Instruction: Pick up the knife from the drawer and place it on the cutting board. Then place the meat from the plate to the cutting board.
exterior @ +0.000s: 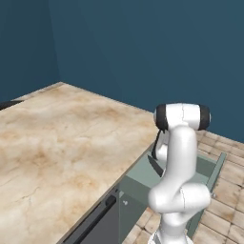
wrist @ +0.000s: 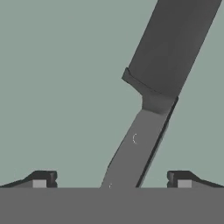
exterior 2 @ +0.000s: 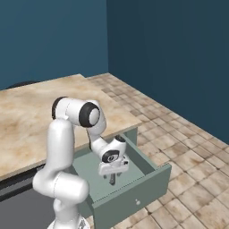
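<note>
gripper (wrist: 112, 179) fingers spread wide, low inside open drawer (exterior 2: 134, 202), knife (wrist: 151, 109) lying flat between fingertips, long axis running away from gripper, leaning right

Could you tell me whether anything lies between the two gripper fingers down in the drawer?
Yes: in the hand view the knife runs up between the open gripper's fingertips, apart from both, on the drawer floor.

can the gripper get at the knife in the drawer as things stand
Probably yes. The gripper hangs open inside the pulled-out drawer, right over the knife, whose handle lies between the two fingertips with nothing in between.
</note>
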